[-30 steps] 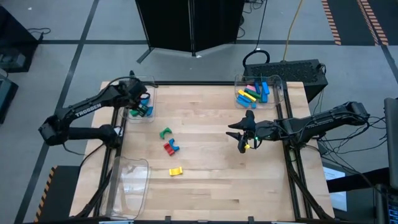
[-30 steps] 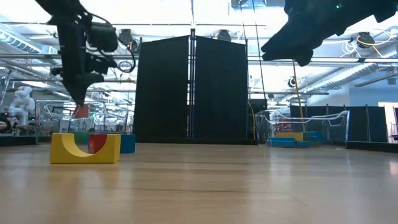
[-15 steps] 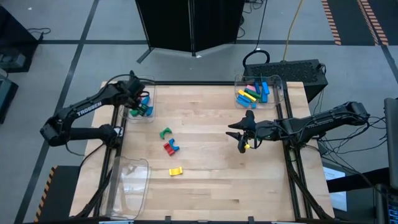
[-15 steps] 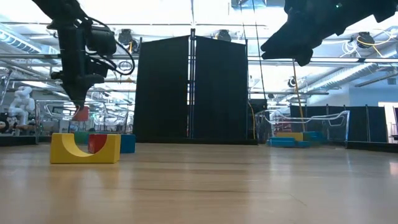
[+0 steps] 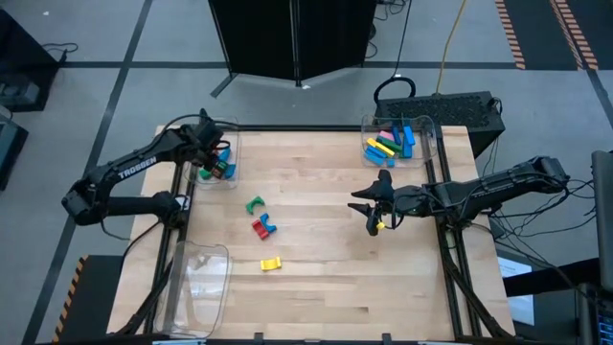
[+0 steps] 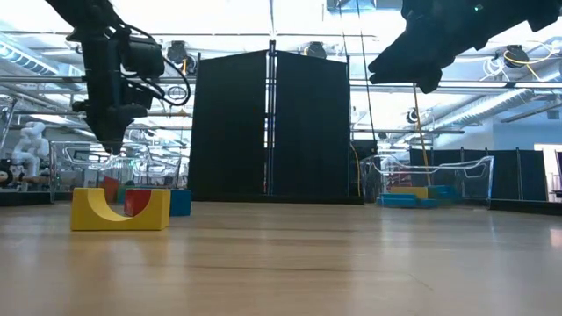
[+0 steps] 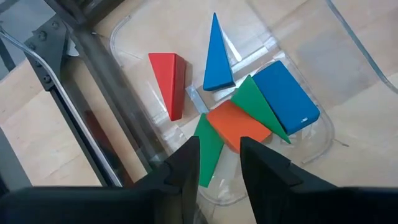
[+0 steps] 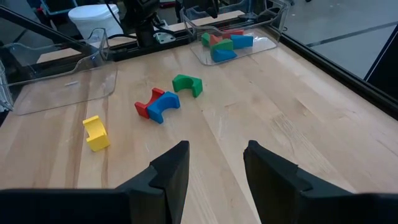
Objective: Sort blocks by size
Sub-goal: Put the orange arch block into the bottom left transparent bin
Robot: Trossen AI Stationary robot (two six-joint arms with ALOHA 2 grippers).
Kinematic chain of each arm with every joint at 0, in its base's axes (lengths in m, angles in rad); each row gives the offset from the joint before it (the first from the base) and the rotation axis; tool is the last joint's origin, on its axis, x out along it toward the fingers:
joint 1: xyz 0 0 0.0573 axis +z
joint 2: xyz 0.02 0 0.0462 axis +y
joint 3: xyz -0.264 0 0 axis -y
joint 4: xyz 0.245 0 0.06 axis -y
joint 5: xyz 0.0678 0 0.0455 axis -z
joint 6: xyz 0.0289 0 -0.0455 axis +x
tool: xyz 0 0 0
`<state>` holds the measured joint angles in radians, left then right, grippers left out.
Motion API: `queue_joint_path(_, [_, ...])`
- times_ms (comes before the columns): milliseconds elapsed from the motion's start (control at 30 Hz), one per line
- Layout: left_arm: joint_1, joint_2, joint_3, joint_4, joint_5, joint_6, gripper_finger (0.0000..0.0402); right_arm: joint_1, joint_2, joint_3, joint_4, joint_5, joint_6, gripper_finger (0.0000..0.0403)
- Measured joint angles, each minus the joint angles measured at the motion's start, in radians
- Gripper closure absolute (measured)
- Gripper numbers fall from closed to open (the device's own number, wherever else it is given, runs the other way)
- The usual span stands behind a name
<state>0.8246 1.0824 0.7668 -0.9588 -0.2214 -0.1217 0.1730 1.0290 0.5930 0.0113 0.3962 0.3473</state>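
Orange block (image 7: 237, 125): lies in the clear bin (image 7: 323, 134) at the table's far left corner, resting against a green wedge (image 7: 259, 107) and beside a blue block (image 7: 285, 97). In the earlier low views a reddish piece hung at the left gripper's tip; now the tip is bare and the piece is down among the others.
Other pieces in that bin: red wedge (image 7: 168, 82), blue wedge (image 7: 215, 57), second green wedge (image 7: 209, 149).
Left gripper (image 7: 219, 163): hovers directly over the bin, fingers slightly parted and holding nothing. Half a second ago they were pinched on the piece; they have since let go. Arm position in the high view is unchanged.
Loose blocks on the table centre: green arch (image 5: 255, 204), red arch (image 5: 258, 225) touching blue arch (image 5: 269, 225), yellow arch (image 5: 271, 264) nearer the front edge. None has moved.
Far right bin (image 5: 429, 134): holds a pile of long bars (image 5: 387, 144) in blue, green, yellow, pink. Same as before.
Front left bin (image 5: 201, 278): clear tray by the table's near left corner.
Right gripper (image 8: 214, 163): waits above bare wood on the table's right side, fingers spread, nothing between them. No change over the last second.
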Motion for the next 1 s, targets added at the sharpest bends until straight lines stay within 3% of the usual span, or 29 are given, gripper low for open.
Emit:
queue_joint_path(367, [-0.071, -0.034, 0.129, -0.108, 0.004, 0.109, 0.0283, 0.018, 0.000, 0.000, 0.000, -0.002, -0.002, 0.0255])
queue_joint_path(467, [-0.118, -0.055, 0.173, -0.131, 0.054, 0.102, 0.0283, 0.029, 0.000, 0.000, 0.000, -0.001, -0.013, 0.0255])
queue_joint_path(733, [-0.349, -0.089, 0.196, -0.136, 0.091, 0.073, 0.0283, 0.046, 0.000, 0.000, 0.000, 0.000, -0.024, 0.0255])
queue_joint_path(1000, [-0.616, -0.088, 0.196, -0.097, 0.090, -0.057, 0.0283, 0.046, 0.000, 0.000, 0.000, 0.001, -0.027, 0.0255])
